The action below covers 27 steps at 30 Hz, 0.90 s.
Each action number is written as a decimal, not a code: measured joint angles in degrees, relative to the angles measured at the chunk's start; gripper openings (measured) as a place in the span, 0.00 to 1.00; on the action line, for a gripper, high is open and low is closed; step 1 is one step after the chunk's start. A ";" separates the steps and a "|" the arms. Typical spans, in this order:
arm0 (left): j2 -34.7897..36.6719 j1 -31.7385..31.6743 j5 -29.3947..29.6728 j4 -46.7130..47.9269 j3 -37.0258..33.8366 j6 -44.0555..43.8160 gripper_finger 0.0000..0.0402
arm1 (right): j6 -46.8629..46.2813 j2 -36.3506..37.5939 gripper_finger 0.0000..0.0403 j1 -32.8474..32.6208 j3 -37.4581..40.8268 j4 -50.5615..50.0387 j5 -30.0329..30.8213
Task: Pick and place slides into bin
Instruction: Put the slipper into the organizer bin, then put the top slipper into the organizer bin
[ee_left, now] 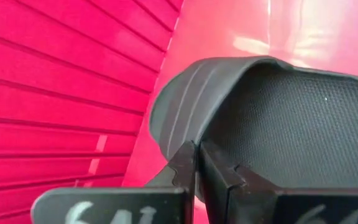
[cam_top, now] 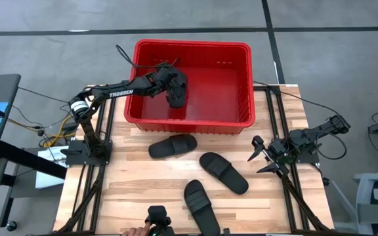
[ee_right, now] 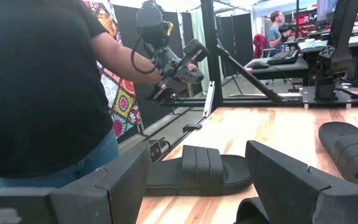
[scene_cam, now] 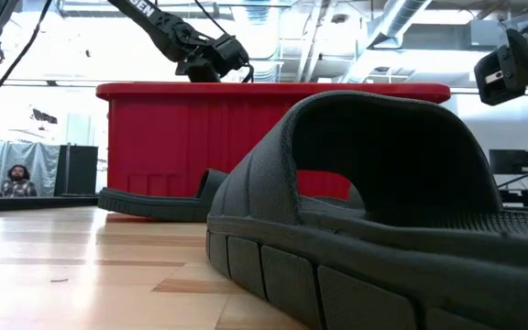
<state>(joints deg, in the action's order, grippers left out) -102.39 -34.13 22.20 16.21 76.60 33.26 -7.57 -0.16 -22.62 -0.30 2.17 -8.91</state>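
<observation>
The red bin [cam_top: 241,52] stands at the table's far side. My left gripper [cam_top: 166,78] reaches over the bin's left wall and is shut on a black slide [cam_top: 177,94] inside the bin. Three more black slides lie soles down on the wood: one just in front of the bin [cam_top: 172,145], one in the middle [cam_top: 223,172], one near the front edge [cam_top: 201,204]. My right gripper [cam_top: 266,157] waits open at the table's right side, level, with nothing between its fingers [ee_right: 291,180]. My left gripper pinches the slide between its two shut fingers [ee_left: 188,163] at the edge beside the ribbed strap [ee_left: 185,106]. The fingers slant down into the bin from the table's left. The slide hangs below them; whether its lower end touches the bin's floor cannot be told.
A person stands beyond the table's near edge holding a hand controller [ee_right: 173,68]; a hand [cam_top: 136,231] shows at that edge. In the low view the nearest slide [scene_cam: 383,211] fills the foreground. Bare wood [cam_top: 130,177] lies left of the slides.
</observation>
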 joint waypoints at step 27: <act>0.07 -0.44 -2.27 2.60 -0.02 -1.16 0.15 | 0.00 0.02 0.65 0.00 0.00 0.00 0.01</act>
<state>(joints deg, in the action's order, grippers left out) -102.32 -34.57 19.92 18.81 76.58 32.10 -7.57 -0.14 -22.62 -0.30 2.17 -8.90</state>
